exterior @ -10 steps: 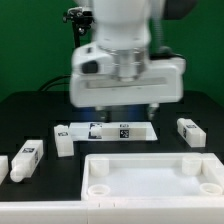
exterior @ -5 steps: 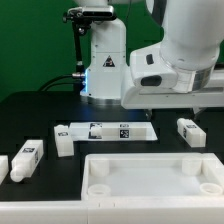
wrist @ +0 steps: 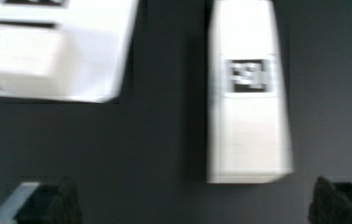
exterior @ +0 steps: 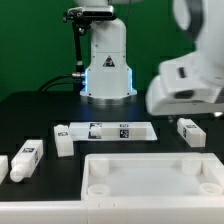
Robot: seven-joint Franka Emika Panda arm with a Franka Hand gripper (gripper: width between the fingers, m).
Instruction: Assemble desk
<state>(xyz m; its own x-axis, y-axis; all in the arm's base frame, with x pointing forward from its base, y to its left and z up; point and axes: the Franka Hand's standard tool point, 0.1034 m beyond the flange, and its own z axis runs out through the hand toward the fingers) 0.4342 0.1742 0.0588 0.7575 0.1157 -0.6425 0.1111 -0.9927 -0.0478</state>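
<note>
The white rimmed tabletop panel (exterior: pixel 150 180) lies at the front, with round corner sockets. One tagged white leg (exterior: pixel 190 131) lies to the exterior view's right of the marker board, and it fills the wrist view (wrist: pixel 249 95). Three more legs lie to the exterior view's left: one (exterior: pixel 63 140) beside the board, one (exterior: pixel 28 157) further out and one (exterior: pixel 3 166) at the frame edge. My gripper (wrist: pixel 199 205) is open and empty above the right-hand leg, one dark fingertip (wrist: pixel 48 200) on each side of the frame. The arm's hand (exterior: pixel 190 85) is motion-blurred.
The marker board (exterior: pixel 105 130) lies flat behind the tabletop; its corner shows in the wrist view (wrist: pixel 57 50). The robot base with a blue light (exterior: pixel 105 65) stands at the back.
The arm has swung from over the marker board to the exterior view's right and now hangs over the right-hand leg. No part has moved.
</note>
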